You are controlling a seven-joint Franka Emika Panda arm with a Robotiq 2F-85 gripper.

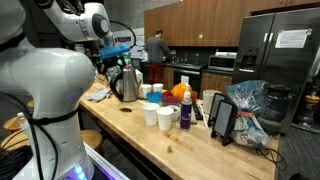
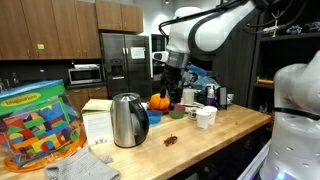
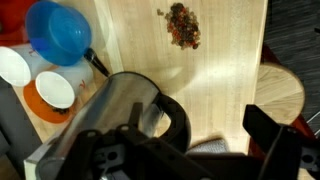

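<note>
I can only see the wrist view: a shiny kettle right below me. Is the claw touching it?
Observer: No, the gripper hangs above the kettle, apart from it.
Visitor: Is there anything beyond my picture?
Observer: A tub of coloured blocks stands further along from the kettle.
Visitor: Is anyone around?
Observer: One person stands in the background.

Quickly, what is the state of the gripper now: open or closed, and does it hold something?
Gripper: open, holding nothing; in the wrist view its fingers stand wide apart above the shiny steel kettle with black handle.
</note>
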